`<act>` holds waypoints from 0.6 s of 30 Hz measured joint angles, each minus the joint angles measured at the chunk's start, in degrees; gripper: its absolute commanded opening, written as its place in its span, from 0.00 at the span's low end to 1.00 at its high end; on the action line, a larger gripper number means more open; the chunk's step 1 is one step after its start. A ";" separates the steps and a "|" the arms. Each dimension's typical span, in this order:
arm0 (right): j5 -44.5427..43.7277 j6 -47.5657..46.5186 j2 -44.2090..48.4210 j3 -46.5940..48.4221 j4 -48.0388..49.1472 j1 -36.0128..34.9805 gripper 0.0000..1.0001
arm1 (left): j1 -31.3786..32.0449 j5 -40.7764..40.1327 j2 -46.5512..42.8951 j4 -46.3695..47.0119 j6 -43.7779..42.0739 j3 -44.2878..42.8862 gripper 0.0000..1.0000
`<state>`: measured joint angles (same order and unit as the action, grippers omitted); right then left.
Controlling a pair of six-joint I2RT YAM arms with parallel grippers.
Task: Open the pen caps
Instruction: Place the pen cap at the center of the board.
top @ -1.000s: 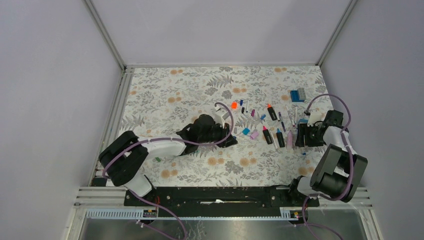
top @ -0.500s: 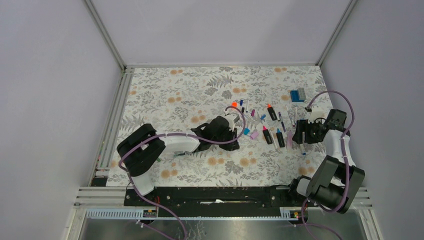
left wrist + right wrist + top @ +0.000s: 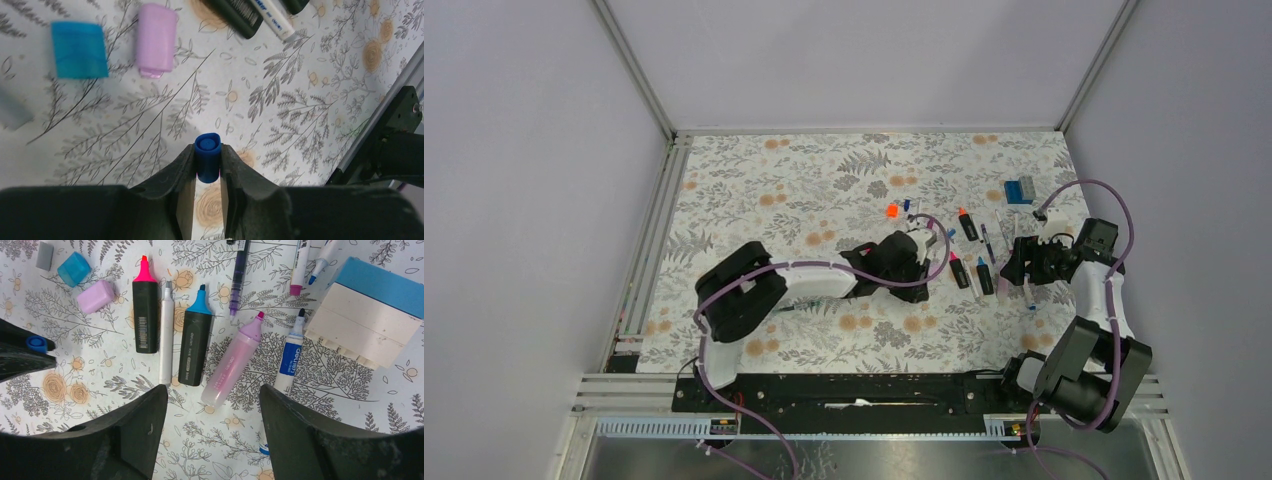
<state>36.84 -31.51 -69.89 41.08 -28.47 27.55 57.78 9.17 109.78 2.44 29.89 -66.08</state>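
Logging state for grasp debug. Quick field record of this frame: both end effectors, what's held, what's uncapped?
left end effector: shut on a small dark blue cap
right end effector: open, empty, above the row of markers
uncapped markers: pink-tipped highlighter, blue-tipped highlighter, lilac highlighter, all with tips bare
loose caps: light blue cap and lilac cap, lying side by side
other: blue-and-white block beside the pens
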 measured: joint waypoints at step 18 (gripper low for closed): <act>1.88 -0.17 0.31 0.00 -0.02 0.00 0.76 | 2.60 -1.86 12.44 -8.90 -1.44 -19.45 0.34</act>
<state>38.72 -31.68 -69.58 41.08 -28.49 27.55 60.38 7.31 122.21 -6.46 28.45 -85.54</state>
